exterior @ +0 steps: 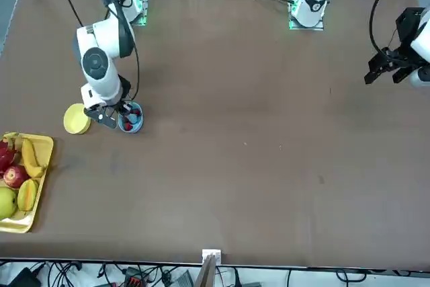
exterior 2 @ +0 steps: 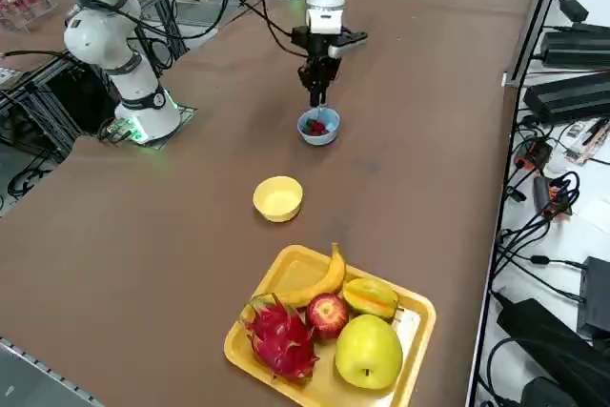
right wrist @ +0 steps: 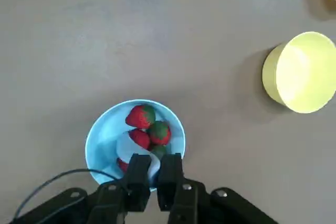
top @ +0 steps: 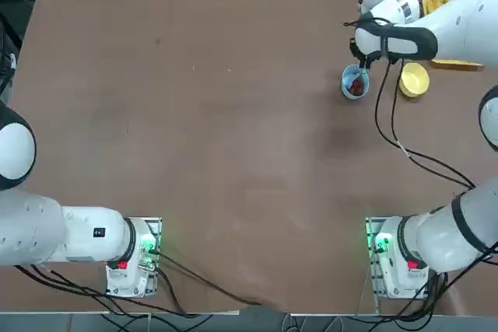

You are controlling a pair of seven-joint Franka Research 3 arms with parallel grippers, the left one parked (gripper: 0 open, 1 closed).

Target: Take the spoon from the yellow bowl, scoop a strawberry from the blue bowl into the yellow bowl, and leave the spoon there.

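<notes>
— While the brown desk (top: 233,138) is stretching out, what is the tool (right wrist: 155,179) doing?
— Pinching the spoon (right wrist: 137,150), which is dipping into the strawberry-filled blue bowl (right wrist: 102,135).

One blue bowl (right wrist: 101,142), one yellow bowl (right wrist: 274,74), one spoon (right wrist: 127,148), four-plus strawberries (right wrist: 140,116), one tray (exterior 2: 326,386), five larger fruits (exterior 2: 369,352).

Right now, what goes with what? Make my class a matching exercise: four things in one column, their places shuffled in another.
1. Spoon
2. Strawberries
3. Apples
4. End effector

A. On the rectangular yellow tray
B. Gripping the spoon
C. Among the berries, its handle held
D. Inside the blue bowl

Pairs: 1-C, 2-D, 3-A, 4-B
</notes>
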